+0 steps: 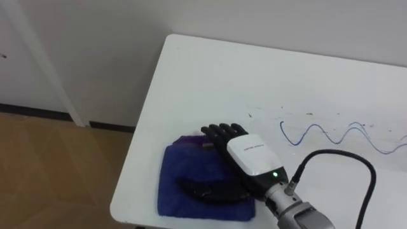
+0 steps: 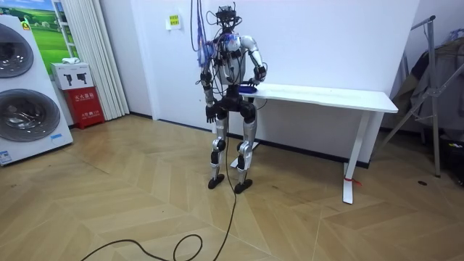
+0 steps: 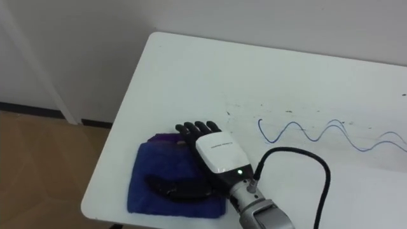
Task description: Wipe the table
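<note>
White table (image 1: 210, 70) by the wall has a blue squiggle (image 1: 324, 134), and my right hand (image 1: 251, 152) lies flat, fingers straight, on the cloth (image 1: 173, 166) near its corner.

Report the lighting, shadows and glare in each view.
Left eye view: soft, even light on the white table, no glare, a green lamp lit on the right hand flat on the blue cloth. Room view: bright diffuse light, mild sheen on the wooden floor, shade under the table.
</note>
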Controlling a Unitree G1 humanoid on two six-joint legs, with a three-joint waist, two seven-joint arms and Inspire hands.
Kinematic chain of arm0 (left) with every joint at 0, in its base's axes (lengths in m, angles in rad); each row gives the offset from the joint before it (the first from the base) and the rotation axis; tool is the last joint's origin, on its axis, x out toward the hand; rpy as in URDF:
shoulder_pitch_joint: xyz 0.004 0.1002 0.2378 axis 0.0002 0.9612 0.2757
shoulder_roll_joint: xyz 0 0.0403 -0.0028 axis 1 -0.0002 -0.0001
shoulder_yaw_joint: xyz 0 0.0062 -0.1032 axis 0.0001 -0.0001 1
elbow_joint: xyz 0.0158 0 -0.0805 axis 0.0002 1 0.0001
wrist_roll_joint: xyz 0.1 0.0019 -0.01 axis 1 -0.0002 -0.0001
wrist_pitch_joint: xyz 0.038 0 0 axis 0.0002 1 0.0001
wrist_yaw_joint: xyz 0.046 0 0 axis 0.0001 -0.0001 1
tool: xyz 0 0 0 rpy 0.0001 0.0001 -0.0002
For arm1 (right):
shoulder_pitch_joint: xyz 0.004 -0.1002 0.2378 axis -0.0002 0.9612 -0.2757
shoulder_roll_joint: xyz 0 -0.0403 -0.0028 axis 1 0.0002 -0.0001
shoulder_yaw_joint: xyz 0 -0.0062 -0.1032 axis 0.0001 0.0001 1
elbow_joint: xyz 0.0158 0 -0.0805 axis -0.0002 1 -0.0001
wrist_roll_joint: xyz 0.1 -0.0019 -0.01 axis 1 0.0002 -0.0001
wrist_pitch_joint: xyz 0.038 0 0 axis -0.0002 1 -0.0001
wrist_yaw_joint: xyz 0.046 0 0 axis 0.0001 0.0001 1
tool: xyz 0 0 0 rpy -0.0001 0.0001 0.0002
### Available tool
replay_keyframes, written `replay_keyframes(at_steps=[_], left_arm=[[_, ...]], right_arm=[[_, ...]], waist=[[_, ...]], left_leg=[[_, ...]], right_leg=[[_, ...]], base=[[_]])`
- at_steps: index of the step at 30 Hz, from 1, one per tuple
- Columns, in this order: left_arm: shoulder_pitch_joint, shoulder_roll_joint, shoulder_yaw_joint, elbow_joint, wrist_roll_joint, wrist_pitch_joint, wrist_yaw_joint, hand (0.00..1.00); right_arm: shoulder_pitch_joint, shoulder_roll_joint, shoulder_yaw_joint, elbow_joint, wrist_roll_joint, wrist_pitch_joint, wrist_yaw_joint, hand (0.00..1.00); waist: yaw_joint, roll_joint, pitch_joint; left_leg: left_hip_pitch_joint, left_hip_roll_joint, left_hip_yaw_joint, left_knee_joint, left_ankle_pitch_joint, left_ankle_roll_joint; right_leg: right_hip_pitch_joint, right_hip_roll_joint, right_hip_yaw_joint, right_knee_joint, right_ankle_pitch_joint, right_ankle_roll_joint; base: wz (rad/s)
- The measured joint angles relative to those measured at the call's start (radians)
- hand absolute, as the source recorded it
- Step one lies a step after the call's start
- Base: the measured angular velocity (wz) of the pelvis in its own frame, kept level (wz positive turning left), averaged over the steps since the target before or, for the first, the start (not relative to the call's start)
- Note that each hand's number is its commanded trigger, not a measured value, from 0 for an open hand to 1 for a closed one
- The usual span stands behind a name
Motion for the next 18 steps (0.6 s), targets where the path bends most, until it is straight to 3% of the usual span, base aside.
replay_keyframes(at_steps=[12, 17, 18], left_arm=[[0.037, 0.001, -0.003, 0.011, 0.002, -0.021, 0.018, 0.0], [0.037, 0.001, -0.002, 0.012, 0.042, -0.021, 0.018, 0.0], [0.038, 0.001, -0.002, 0.011, 0.063, -0.021, 0.017, 0.0]], right_arm=[[0.009, 0.006, 0.014, 0.041, -0.056, -0.061, -0.032, 0.0], [0.019, 0.002, 0.03, 0.006, -0.072, -0.065, -0.033, 0.0], [0.02, 0.002, 0.03, 0.005, -0.088, -0.07, -0.034, 0.57]], waist=[[0.005, 0.003, 0.0014], [0.02, 0.004, 0.0007], [0.024, 0.004, 0.0004]], left_leg=[[-0.006, -0.003, -0.003, 0.003, 0.0, 0.0], [-0.01, -0.006, -0.004, 0.005, 0.001, 0.002], [-0.01, -0.007, -0.003, 0.006, 0.001, 0.002]], right_leg=[[0.0, -0.001, -0.002, 0.0, 0.0, 0.0], [-0.003, -0.005, -0.001, 0.0, 0.0, 0.0], [-0.003, -0.006, -0.002, 0.0, 0.0, 0.0]], base=[[0.0], [0.0], [0.0]])
